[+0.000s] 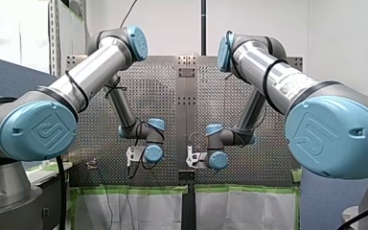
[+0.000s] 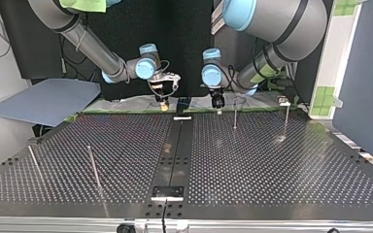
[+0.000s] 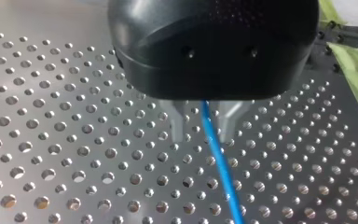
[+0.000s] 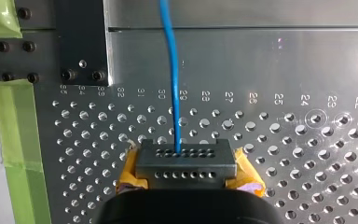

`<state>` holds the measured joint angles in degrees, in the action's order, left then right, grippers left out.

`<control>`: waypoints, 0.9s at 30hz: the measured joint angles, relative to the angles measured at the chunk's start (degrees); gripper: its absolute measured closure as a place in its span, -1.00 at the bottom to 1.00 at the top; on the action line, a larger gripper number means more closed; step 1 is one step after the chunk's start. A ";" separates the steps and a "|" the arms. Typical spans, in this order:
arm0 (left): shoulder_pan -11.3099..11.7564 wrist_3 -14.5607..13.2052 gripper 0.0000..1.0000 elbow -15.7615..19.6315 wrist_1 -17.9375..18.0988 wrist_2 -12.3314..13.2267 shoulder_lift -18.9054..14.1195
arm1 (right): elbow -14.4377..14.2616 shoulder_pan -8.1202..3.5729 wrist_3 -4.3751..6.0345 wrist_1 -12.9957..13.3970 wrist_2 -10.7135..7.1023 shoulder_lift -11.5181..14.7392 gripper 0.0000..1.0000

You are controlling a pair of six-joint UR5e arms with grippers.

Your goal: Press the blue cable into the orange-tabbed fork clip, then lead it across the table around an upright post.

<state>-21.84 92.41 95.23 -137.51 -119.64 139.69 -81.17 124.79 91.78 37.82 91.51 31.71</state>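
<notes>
Our right gripper (image 4: 185, 158) clamps the blue cable (image 4: 172, 93) between yellow pads (image 4: 248, 179). Our left gripper (image 3: 203, 135) flanks it, metal fingers (image 3: 178, 123) narrowly apart, top-centre above the counter (image 2: 272, 160) in the top view. Seating it in the unseen fork clip looks next.

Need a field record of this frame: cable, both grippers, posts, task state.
cable: blue cable passes between my left gripper's metal fingers over the perforated table; in the right wrist view it runs into my right gripper.
left gripper: open, gap wider than the cable.
right gripper: yellow pads; open or shut not visible.
posts: four; two at the top view's right, two at its left.
task state: fork clip not made out; cable not seen at any post.
</notes>
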 joint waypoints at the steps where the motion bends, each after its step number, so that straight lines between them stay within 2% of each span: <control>1: -0.02 -0.01 0.99 0.00 -0.11 -0.03 0.00 | 0.00 0.00 0.00 0.01 0.00 0.00 1.00; 10: -0.10 -0.35 0.99 0.02 -1.20 -0.07 0.00 | 0.01 -0.02 0.00 -0.02 0.00 -0.08 1.00; 16: -0.11 -0.38 0.99 0.02 -1.50 -1.44 0.00 | 0.00 -0.02 0.02 -0.01 -0.07 -0.10 1.00; 21: -0.13 -0.48 0.99 0.02 -1.80 -1.64 -0.05 | 0.00 -0.03 0.03 -0.02 -0.05 -0.10 1.00; 27: -0.20 -1.60 0.99 0.00 -3.04 -1.71 -0.61 | 0.00 0.06 0.00 -0.02 -0.01 -0.10 1.00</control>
<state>-22.04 90.82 95.23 -140.54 -121.35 139.08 -81.17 124.85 91.78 37.80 91.50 31.61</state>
